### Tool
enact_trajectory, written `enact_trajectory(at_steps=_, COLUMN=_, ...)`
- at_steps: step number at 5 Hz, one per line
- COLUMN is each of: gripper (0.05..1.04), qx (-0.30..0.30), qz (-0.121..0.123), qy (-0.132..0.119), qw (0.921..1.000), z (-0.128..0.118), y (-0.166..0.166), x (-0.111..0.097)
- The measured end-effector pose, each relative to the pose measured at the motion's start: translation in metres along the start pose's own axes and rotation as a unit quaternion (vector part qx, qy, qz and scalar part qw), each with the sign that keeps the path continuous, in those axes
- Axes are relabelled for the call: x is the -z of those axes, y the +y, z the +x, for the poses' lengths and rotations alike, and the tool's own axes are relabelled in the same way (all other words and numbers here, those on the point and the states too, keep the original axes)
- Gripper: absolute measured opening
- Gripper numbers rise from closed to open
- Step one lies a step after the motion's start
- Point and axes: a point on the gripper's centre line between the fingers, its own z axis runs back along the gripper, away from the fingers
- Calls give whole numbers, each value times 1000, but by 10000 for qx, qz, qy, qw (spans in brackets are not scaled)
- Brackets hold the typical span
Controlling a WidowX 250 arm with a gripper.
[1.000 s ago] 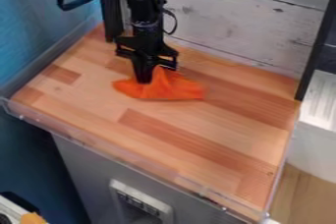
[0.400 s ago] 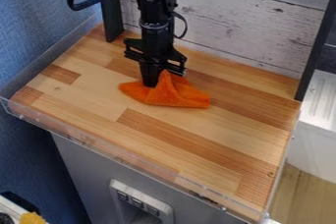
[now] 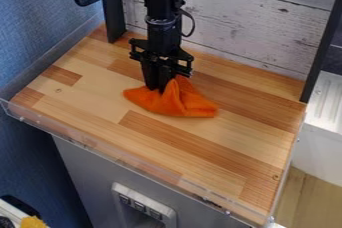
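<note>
My black two-finger gripper [image 3: 160, 88] touches one orange fabric cloth [image 3: 180, 104] on one striped wooden tabletop [image 3: 200, 142].
Compared with the earlier frame, the cloth and I are slightly nearer the clear plastic front rim [image 3: 133, 163]; my fingers part beside its raised fold near the tabletop's middle.

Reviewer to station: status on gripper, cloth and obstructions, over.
Gripper down on the counter, touching the orange cloth. Cloth rumpled, peaked beside the gripper, edges spread. Nearest obstacle: dark post by the arm.

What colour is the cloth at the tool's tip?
Plain orange; the cloth shows best in the camera view.
</note>
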Motion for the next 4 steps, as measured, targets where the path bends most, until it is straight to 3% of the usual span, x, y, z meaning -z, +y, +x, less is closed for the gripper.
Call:
enact_trajectory(at_steps=1, gripper=770, qx=-13, qz=2, qy=-171, qw=9999, z=-5, y=-1, x=-23)
enact_trajectory(at_steps=2, gripper=993, qx=30, qz=22, qy=-316, qw=9995, z=-11, y=-2, x=-39)
enact_trajectory(at_steps=4, gripper=998, qx=-47, qz=61, qy=-574, qw=9983, z=-26, y=1, x=-67)
